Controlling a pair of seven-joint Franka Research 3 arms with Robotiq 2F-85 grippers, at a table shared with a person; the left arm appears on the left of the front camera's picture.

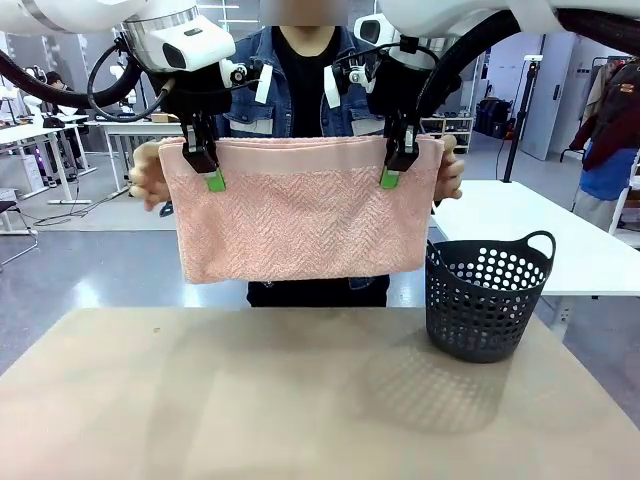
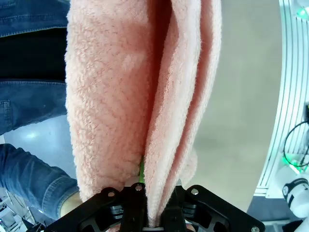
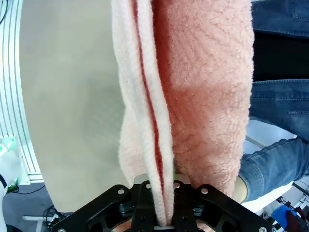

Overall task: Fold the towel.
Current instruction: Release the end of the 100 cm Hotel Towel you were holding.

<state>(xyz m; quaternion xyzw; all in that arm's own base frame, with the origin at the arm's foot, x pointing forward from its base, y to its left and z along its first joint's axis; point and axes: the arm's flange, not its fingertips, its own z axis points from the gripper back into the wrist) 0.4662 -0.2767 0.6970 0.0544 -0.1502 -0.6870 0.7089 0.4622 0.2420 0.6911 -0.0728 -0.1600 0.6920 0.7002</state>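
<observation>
Pink terry towel point(image 1: 300, 215) hangs doubled in the air above the table point(image 1: 250, 400), at 12 o'clock in the front view. Left gripper point(image 1: 213, 178) is clenched on the top edge towards 9 o'clock, right gripper point(image 1: 390, 176) likewise towards 3. The person's hands point(image 1: 148, 180) pinch both ends. In the wrist views the layers sit nipped between the pads.

Judgement: fold well by keeping the top edge level and taut, matching corners, and lowering both sides together, clear of the dark perforated basket point(image 1: 487, 300) at 4 o'clock.

No readable writing or brand.

A tan worktop point(image 1: 250, 400) carries one thing — a dark perforated basket point(image 1: 487, 297) with two loop handles, upright at about four o'clock.
</observation>
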